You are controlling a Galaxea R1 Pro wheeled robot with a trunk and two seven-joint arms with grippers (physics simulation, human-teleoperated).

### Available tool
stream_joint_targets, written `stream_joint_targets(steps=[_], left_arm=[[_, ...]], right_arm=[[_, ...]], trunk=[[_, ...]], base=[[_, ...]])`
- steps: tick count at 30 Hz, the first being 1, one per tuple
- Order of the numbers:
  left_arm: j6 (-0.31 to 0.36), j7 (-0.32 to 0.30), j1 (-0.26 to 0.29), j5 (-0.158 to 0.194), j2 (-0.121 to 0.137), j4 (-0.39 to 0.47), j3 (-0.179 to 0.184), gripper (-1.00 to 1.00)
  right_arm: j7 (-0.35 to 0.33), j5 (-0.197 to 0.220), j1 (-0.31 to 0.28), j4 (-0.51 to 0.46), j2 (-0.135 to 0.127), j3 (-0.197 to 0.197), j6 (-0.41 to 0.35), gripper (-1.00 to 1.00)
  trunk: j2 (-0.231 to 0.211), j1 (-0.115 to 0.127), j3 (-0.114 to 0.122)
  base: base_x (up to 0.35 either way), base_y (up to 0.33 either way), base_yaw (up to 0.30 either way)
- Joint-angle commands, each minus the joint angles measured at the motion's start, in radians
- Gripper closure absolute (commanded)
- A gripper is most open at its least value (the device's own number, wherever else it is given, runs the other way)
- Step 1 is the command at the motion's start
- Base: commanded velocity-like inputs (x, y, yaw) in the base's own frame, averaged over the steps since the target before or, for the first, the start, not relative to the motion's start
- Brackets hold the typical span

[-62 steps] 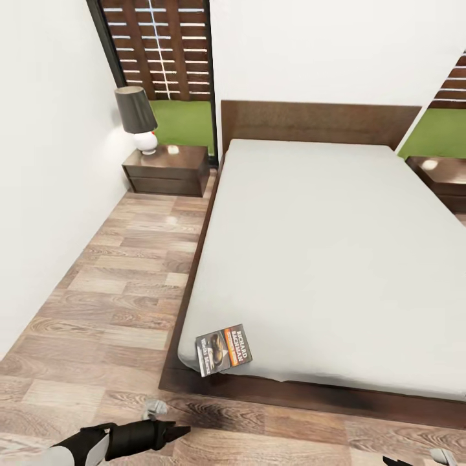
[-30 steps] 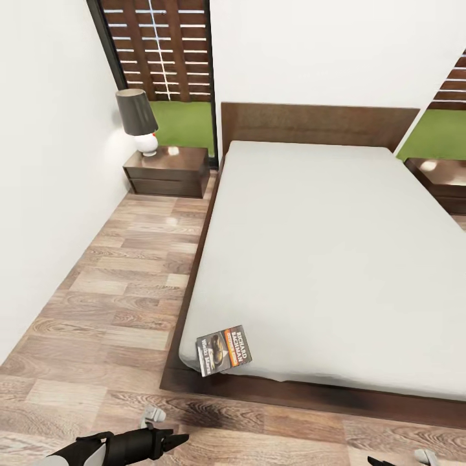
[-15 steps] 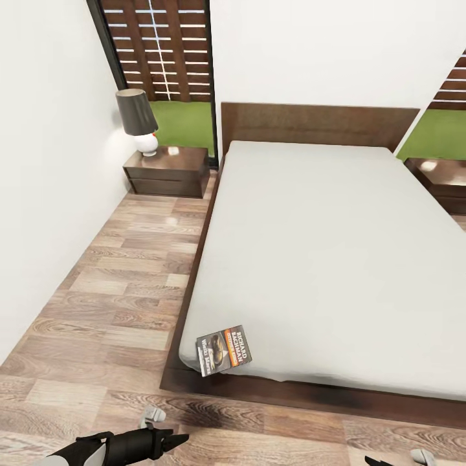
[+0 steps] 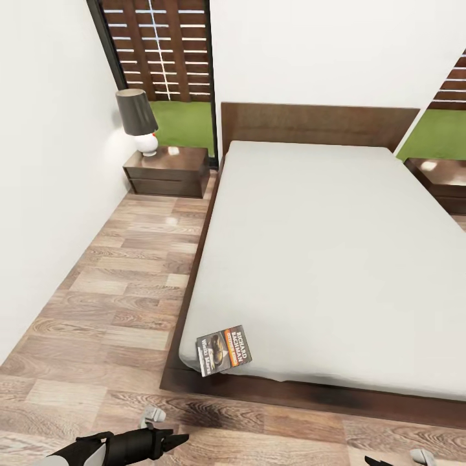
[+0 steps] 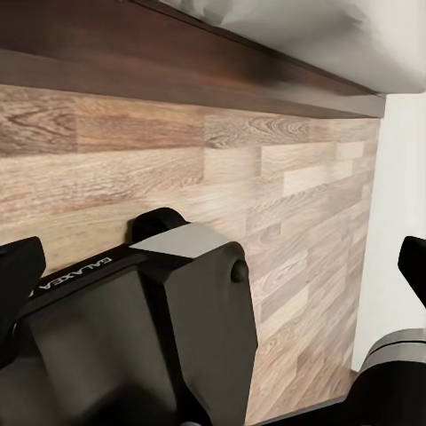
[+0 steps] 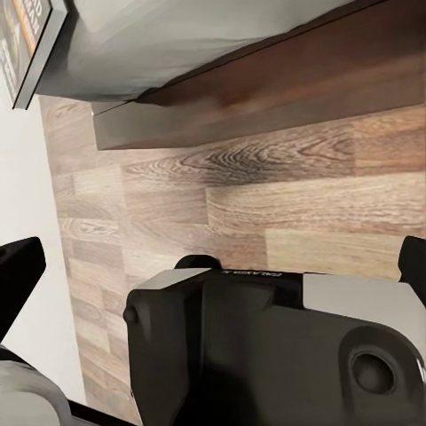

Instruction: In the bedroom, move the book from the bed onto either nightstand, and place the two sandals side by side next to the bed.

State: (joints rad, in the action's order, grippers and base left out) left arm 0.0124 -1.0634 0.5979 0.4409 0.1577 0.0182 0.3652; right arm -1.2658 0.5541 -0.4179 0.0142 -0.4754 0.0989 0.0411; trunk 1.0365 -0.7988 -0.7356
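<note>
The book (image 4: 223,350) lies flat on the near left corner of the bed's grey mattress (image 4: 323,259), its dark cover with the orange band facing up. A corner of the book (image 6: 22,40) also shows in the right wrist view, above the bed's dark frame (image 6: 266,98). My left gripper (image 4: 176,439) hovers low over the floor in front of that corner, open and empty, its fingers (image 5: 18,266) spread wide. My right gripper (image 4: 378,461) sits at the bottom edge, also open and empty. A nightstand (image 4: 167,170) stands left of the headboard. The sandals are out of view.
A black-shaded lamp (image 4: 136,120) with a white base stands on the left nightstand. A second nightstand (image 4: 443,178) is at the bed's right. A white wall (image 4: 45,194) bounds a strip of plank floor (image 4: 123,285) left of the bed. My own grey-black base (image 5: 151,337) lies below both wrists.
The camera shifted slightly between the oldest frame and one second ago, and my left gripper sank a little in the picture. Nothing has moved in the last second.
</note>
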Motion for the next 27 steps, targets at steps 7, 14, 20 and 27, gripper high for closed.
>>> stream_joint_targets(steps=[7, 14, 20, 27], left_arm=[[0.003, -0.003, 0.000, 0.009, 0.000, 0.000, 0.008, -1.00], [0.003, -0.003, 0.000, 0.009, 0.000, 0.000, 0.009, -1.00], [0.003, -0.003, 0.000, 0.009, 0.000, 0.000, 0.009, -1.00], [0.004, -0.003, 0.000, 0.009, 0.000, 0.000, 0.009, -1.00]], right_arm=[[-0.003, 0.007, -0.001, 0.002, 0.000, 0.008, 0.004, -1.00], [-0.003, 0.007, -0.001, 0.001, 0.000, 0.008, 0.004, -1.00], [0.000, 0.007, -0.001, 0.002, 0.013, 0.010, 0.004, -1.00], [-0.001, 0.007, -0.001, 0.003, 0.046, 0.009, 0.005, -1.00]], trunk=[[0.001, 0.000, -0.001], [0.001, 0.000, -0.001], [0.001, 0.000, -0.003], [0.001, 0.000, -0.007]], base=[[-0.131, 0.000, 0.000], [-0.107, 0.000, 0.024], [-0.007, 0.000, 0.219], [-0.001, 0.000, 0.266]])
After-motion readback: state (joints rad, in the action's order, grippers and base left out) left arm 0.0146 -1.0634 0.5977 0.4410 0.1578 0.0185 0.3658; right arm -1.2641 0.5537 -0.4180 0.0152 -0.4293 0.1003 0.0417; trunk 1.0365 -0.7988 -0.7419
